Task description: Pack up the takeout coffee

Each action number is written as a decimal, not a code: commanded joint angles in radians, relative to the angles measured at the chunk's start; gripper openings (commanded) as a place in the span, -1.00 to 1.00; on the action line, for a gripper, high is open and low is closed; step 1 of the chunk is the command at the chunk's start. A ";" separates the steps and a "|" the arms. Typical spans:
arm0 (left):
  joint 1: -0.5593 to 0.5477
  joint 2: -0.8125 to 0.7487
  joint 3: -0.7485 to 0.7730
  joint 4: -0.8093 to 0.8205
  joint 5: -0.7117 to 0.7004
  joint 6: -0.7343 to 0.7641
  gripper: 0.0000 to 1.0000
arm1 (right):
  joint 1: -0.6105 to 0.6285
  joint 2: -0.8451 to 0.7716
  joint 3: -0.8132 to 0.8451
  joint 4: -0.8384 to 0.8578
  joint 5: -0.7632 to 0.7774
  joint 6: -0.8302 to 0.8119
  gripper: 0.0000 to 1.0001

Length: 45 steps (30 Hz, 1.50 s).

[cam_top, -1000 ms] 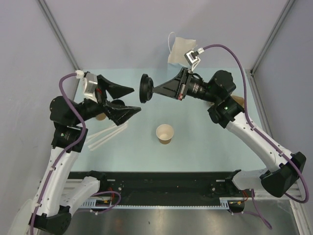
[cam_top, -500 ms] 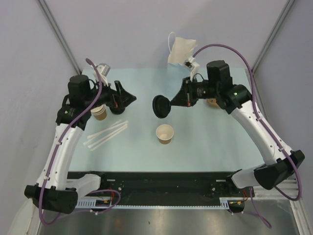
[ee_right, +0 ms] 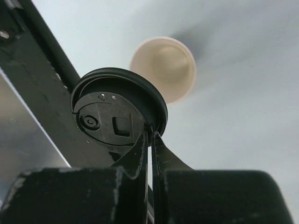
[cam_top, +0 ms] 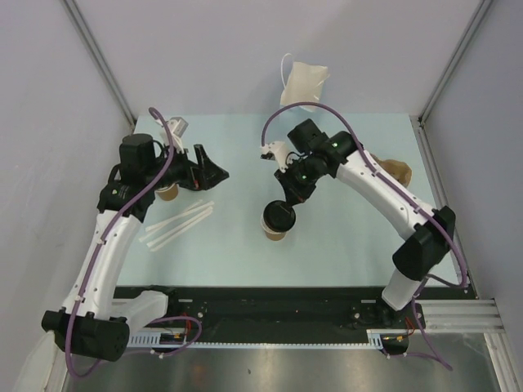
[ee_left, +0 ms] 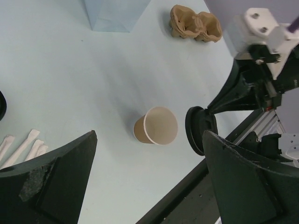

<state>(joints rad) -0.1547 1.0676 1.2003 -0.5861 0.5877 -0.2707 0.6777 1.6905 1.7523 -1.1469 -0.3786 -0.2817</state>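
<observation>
The cup (cam_top: 274, 233) stands upright and open-mouthed near the middle of the table (cam_top: 359, 237). Its black lid (cam_top: 279, 214) hangs tilted just above and beside the rim, not seated, with the right jaws clenched on its edge. The left jaws are spread wide and empty over the table's left side, near a second cup (cam_top: 167, 193) and some straws (cam_top: 176, 224).
</observation>
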 commanded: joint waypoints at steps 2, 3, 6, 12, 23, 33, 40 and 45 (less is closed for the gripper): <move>0.004 -0.005 -0.027 0.012 0.006 0.027 0.99 | -0.001 0.101 0.122 -0.079 0.083 -0.102 -1.00; 0.004 0.002 -0.030 0.012 -0.011 0.031 0.99 | 0.000 0.110 0.131 -0.074 0.090 -0.105 -1.00; 0.007 0.021 -0.024 0.005 -0.008 0.033 0.99 | -0.001 0.143 0.136 -0.041 0.115 -0.108 -1.00; 0.014 0.048 -0.004 -0.003 -0.023 0.030 0.99 | 0.000 0.182 0.145 0.002 0.119 -0.091 -1.00; 0.033 0.069 -0.007 -0.001 -0.023 0.010 0.99 | 0.033 0.228 0.121 0.055 0.130 -0.085 -1.00; 0.037 0.065 -0.018 0.005 -0.016 0.007 0.99 | 0.059 0.259 0.113 0.029 0.170 -0.093 -1.00; 0.038 0.065 -0.016 0.002 -0.012 0.010 0.99 | 0.060 0.273 0.115 0.022 0.190 -0.094 -1.00; 0.040 0.066 -0.018 0.005 -0.006 0.004 0.99 | 0.059 0.287 0.119 0.016 0.187 -0.094 -1.00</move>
<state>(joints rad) -0.1276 1.1393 1.1740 -0.5941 0.5678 -0.2611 0.7338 1.9644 1.8462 -1.1183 -0.2054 -0.3683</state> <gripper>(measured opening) 0.994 0.020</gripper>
